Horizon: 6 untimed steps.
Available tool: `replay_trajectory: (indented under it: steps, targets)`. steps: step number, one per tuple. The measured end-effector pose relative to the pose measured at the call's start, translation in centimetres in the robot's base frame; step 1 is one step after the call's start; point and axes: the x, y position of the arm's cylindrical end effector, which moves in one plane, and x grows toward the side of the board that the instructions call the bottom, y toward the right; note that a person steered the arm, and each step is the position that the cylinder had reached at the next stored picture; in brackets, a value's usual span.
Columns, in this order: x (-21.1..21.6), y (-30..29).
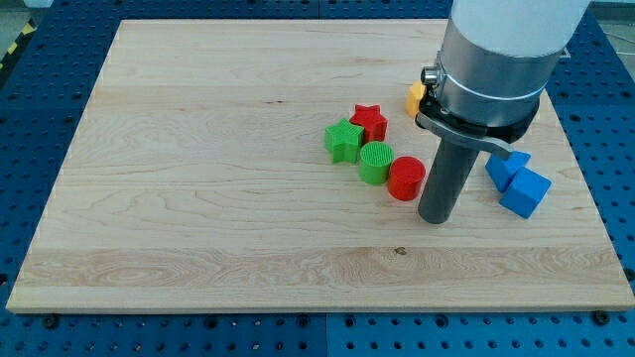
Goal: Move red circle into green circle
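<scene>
In the camera view, you had my tip just to the right of the red circle, somewhat right of the board's centre. Being a bare rod, it had no jaws to open or close. The red circle sat touching or nearly touching the green circle. The push looked almost finished; the next move would call for a short nudge leftward.
</scene>
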Motion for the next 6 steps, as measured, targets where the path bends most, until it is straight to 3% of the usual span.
replay_trajectory:
  steps: [6]
  targets:
    - [-1.7, -3.5]
